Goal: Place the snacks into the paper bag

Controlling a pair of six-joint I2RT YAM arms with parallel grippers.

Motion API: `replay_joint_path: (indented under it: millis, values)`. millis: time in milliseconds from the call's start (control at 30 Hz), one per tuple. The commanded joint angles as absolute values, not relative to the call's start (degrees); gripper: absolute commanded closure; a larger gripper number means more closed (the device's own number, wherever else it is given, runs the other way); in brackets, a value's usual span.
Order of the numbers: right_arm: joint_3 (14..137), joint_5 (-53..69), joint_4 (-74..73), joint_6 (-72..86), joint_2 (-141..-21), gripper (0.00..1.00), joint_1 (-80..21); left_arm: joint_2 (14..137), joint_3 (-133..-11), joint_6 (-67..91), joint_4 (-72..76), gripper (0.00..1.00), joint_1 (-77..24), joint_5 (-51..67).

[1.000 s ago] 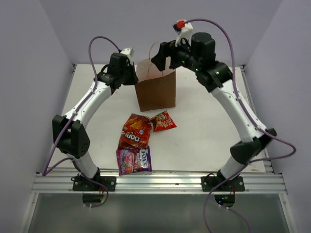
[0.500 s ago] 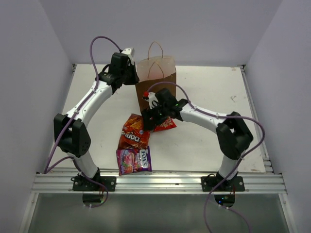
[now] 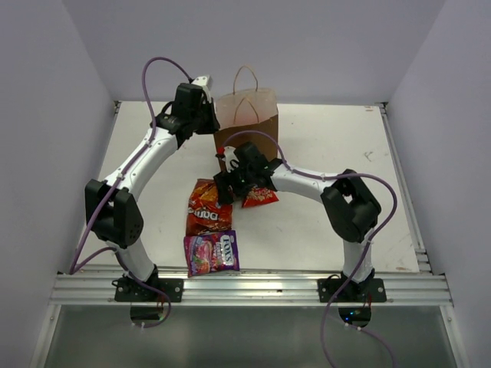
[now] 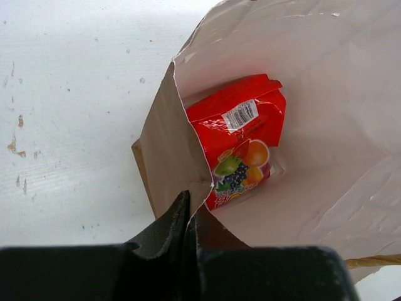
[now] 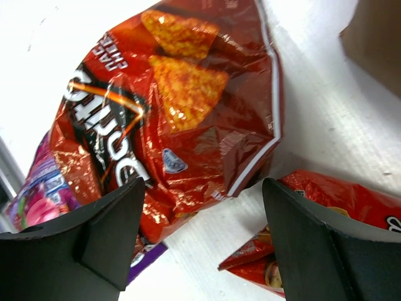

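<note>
- Inside the paper bag, on its floor, lies the red candy packet. Its fruit print and barcode face up, and it sits close against the bag wall on the left gripper's side.
- The paper bag stands upright on the far half of the white table. Its mouth is open and its two thin loop handles rise above the rim.
- At the bag's left upper corner, the left gripper is clenched on the paper rim. Its fingers are pressed together with the brown edge pinched between them, and this holds the mouth open.
- Just in front of the bag's base lies the small red-orange packet, flat on the table.
- To the left of that packet, and a little farther from the bag, lies the large Doritos bag, logo side up. The right wrist view shows a strip of bare table between its edge and the small packet.
- Farthest from the bag, near the table's front edge, lies the purple-pink packet. Its far edge touches the Doritos bag's near end and seems to slip slightly under it.
- In front of the bag, the right gripper is down low over the far end of the Doritos bag. Its jaws are spread wide and nothing is caught between them.
- Seen from the wrist, the two dark fingers stand either side of the Doritos bag's corner nearest the small packet. It is unclear from these angles whether the tips already touch the foil.
</note>
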State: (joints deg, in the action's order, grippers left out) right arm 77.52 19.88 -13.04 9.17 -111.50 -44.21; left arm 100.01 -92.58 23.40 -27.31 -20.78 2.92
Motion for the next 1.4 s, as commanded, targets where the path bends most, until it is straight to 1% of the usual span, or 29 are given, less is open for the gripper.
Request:
replay_joint_path:
  millis: [0,200,233,267,300,367,400,467,600,700,733,767,800,833,900,933,1033,1167,1367]
  values:
    - [79.89,15.74,-10.72,6.77,-111.44,0.21,-44.12,99.14,-94.04,22.76,-28.04,0.94,-21.18,2.81]
    - [81.29,14.86,-6.78,8.00,-117.23,0.21,-44.73,98.88,-93.78,22.50,-28.12,0.94,-21.18,3.16]
    - [82.26,14.59,-6.33,8.09,-118.29,0.26,-44.82,98.88,-93.69,22.33,-28.12,0.94,-21.18,3.34]
    - [82.96,14.50,-6.24,8.26,-119.26,0.35,-44.91,98.88,-93.78,22.24,-28.21,0.94,-21.18,3.43]
    - [83.84,14.59,-6.68,8.44,-121.09,0.59,-45.00,98.88,-93.69,22.15,-28.30,0.94,-21.18,3.43]
    - [85.69,14.15,-7.29,8.35,-121.55,0.89,-45.09,98.79,-93.52,21.97,-28.21,0.94,-21.18,3.60]
    - [85.78,13.37,-7.73,8.18,-120.94,1.00,-45.09,98.79,-93.43,21.89,-28.21,0.94,-21.18,3.69]
    - [85.17,12.40,-8.78,6.61,-116.65,1.00,-45.26,98.70,-93.25,21.62,-28.04,0.94,-21.18,3.52]
    - [88.32,8.80,-18.08,2.21,-105.58,1.00,-45.26,99.05,-93.51,21.45,-27.42,0.94,-21.18,3.43]
    - [97.18,6.33,-31.24,0.71,-98.19,1.00,-45.26,99.67,-94.04,21.53,-27.25,0.94,-21.18,3.52]
    - [103.04,5.55,-33.38,0.44,-97.13,1.00,-45.26,99.75,-94.04,21.45,-27.16,0.95,-21.18,3.43]
    - [106.31,3.45,-35.31,0.44,-95.90,1.00,-45.18,99.76,-94.13,21.36,-26.98,0.95,-21.18,3.34]
    - [109.74,2.12,-38.46,0.44,-95.71,1.00,-45.18,99.93,-94.22,21.27,-26.90,0.95,-21.18,3.34]
    - [117.00,0.46,-39.63,-1.56,-95.89,1.00,-45.26,100.11,-94.31,21.10,-26.89,0.95,-21.18,3.25]
    - [123.54,-4.99,-40.51,-3.25,-97.47,1.00,-45.26,100.19,-94.39,20.92,-26.72,0.95,-21.18,3.34]
    - [128.71,-6.66,-39.39,-3.95,-98.17,1.00,-45.26,100.28,-94.39,20.92,-26.63,0.95,-21.18,3.51]
    - [135.32,-11.68,-34.03,-6.50,-100.89,1.00,-44.91,100.55,-94.39,21.09,-26.37,0.95,-21.18,4.04]
    - [137.81,-14.59,-25.94,-7.92,-104.32,1.00,-42.12,100.81,-95.18,20.92,-26.28,0.95,-21.18,4.04]
    - [138.25,-10.12,-14.34,-3.52,-109.68,1.00,-34.47,100.81,-95.71,20.83,-26.63,0.96,-21.18,3.78]
